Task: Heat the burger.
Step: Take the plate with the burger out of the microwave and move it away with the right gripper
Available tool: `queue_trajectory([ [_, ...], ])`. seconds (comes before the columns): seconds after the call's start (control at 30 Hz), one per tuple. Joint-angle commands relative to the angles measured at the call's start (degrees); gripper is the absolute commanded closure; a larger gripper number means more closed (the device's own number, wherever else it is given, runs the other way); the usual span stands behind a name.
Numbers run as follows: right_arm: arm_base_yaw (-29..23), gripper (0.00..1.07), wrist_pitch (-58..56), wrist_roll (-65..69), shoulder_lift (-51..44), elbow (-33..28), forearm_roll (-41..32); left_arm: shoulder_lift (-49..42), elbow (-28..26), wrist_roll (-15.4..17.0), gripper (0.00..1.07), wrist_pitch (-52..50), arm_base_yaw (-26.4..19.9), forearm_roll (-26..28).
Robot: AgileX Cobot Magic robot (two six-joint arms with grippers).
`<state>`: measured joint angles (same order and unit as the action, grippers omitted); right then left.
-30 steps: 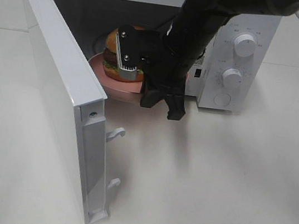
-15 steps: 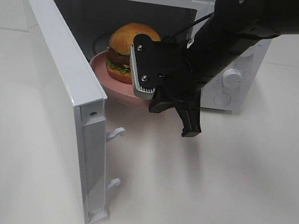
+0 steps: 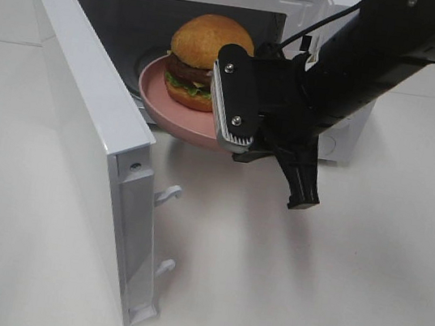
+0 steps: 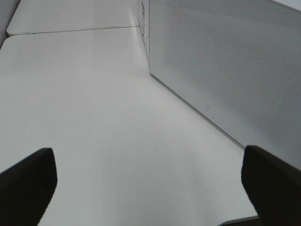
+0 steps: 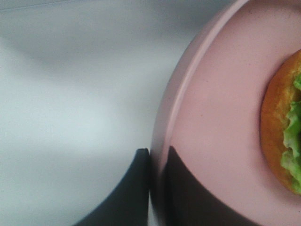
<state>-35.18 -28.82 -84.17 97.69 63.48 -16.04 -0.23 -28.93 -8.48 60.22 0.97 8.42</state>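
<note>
Exterior high view, near to far. A white worktop point(image 3: 329, 294) fills the foreground. The microwave door point(image 3: 90, 136) stands swung open on the left of the view, its latch hooks pointing to the right. Behind it, the right hand point(image 3: 234, 137) is clamped on the near rim of the pink plate point(image 3: 169, 105), one jaw above and one below the rim, as the right wrist view confirms: dark fingers point(image 5: 134, 188) pinch the plate edge point(image 5: 207, 117) with almost no gap between them. The plate sits tilted at the mouth of the microwave point(image 3: 223, 16), partly outside the cavity. The burger point(image 3: 204, 61) rests on the plate, an orange-brown bun over a green leafy layer point(image 5: 294, 141). Control knobs are largely hidden behind the black arm point(image 3: 380, 64).

Left wrist view: the left hand point(image 4: 150, 183) is spread wide and grips nothing, over bare worktop point(image 4: 94, 117) beside a perforated white panel point(image 4: 225, 70).
</note>
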Motion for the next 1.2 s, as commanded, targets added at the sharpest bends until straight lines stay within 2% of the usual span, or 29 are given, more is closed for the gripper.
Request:
queue_trajectory([
  [0.03, 0.4, 1.07, 5.4, 0.6, -4.4, -2.8, 0.8, -1.0, 0.1, 0.3, 0.04, -0.7, 0.2, 0.3],
  [0.7, 0.4, 1.07, 8.1, 1.8, -14.9, -13.5, 3.0, -1.0, 0.1, 0.3, 0.04, -0.7, 0.2, 0.3],
  [1.2, 0.4, 1.07, 8.0, 12.1, -22.8, -19.5, 10.5, -1.0, 0.1, 0.3, 0.04, -0.7, 0.2, 0.3],
])
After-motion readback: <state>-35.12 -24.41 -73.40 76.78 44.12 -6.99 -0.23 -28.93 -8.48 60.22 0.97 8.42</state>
